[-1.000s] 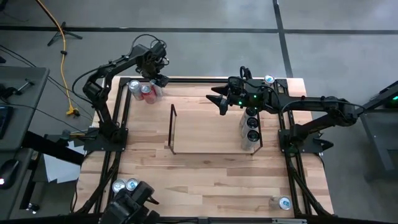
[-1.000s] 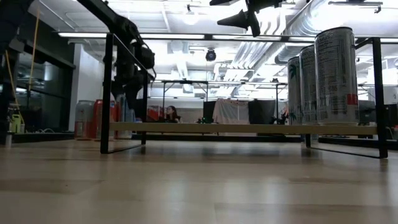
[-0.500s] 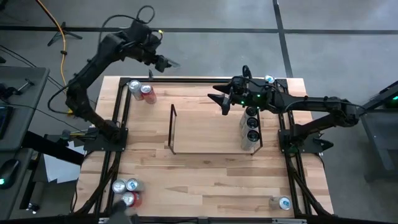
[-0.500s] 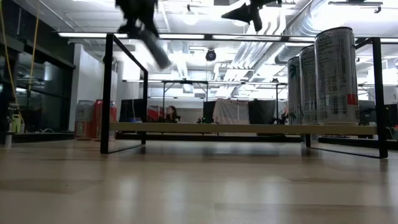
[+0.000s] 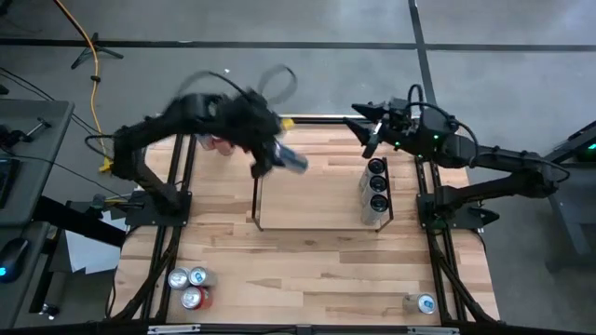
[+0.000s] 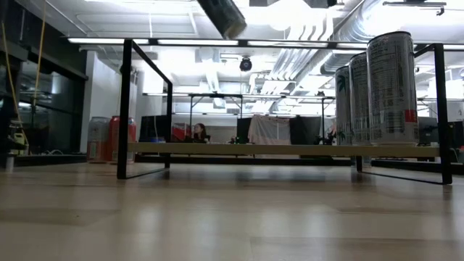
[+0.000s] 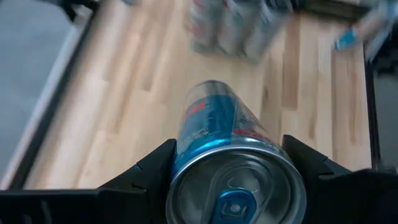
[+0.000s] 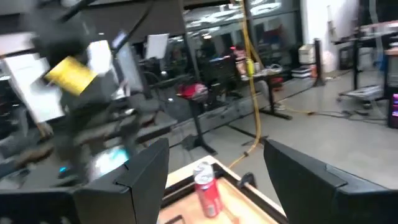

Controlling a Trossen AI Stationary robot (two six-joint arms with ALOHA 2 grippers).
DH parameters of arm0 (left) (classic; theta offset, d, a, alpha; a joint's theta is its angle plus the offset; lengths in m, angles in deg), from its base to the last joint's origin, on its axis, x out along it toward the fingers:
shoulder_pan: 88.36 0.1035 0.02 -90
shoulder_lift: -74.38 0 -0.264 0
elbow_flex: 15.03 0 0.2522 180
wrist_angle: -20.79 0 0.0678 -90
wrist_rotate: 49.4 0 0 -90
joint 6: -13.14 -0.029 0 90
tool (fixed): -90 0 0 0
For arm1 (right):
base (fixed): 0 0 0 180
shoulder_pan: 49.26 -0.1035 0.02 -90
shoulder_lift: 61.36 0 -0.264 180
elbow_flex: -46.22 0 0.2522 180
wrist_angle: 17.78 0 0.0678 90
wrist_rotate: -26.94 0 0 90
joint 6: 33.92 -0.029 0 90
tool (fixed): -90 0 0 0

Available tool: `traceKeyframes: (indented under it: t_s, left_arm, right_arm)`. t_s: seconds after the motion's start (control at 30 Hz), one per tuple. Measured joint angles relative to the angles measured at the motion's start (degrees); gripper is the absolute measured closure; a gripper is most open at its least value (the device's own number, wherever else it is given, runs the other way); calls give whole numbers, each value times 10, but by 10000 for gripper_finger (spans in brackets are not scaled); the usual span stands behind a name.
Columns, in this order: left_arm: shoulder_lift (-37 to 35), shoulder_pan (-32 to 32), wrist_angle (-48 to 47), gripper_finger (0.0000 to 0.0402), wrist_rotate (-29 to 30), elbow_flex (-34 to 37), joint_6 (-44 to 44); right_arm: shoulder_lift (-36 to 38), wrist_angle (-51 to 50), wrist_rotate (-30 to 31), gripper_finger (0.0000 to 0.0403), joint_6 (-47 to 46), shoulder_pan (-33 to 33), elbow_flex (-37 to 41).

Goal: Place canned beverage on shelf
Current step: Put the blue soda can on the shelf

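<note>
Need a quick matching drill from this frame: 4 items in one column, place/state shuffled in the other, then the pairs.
Items
1. blue can
2. three tall cans
3. right pincer
4. shelf

Place or state
A. standing in a row at the shelf's right end
B. open and holding nothing, above the table's far right edge
C. clamped in the left pincer, lying sideways above the shelf's left end
D. in the middle of the table, its left part unfilled

Pairs: 1-C, 2-A, 3-B, 4-D
</note>
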Motion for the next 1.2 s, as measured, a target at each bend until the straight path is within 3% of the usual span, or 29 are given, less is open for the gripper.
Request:
traceKeyframes:
  t_s: [0.23,0.53,1.2]
  left_arm:
    - [115,-59,-13,215,2,0,-44]
    - [218,-63,-114,215,42,1,-112]
    - [254,-62,-86,182,9,3,-171]
  right_arm:
    - [-2,-66,14,153,-31,0,0]
    - [-7,-91,14,153,-41,0,0]
    - [-7,-91,20,153,-40,0,0]
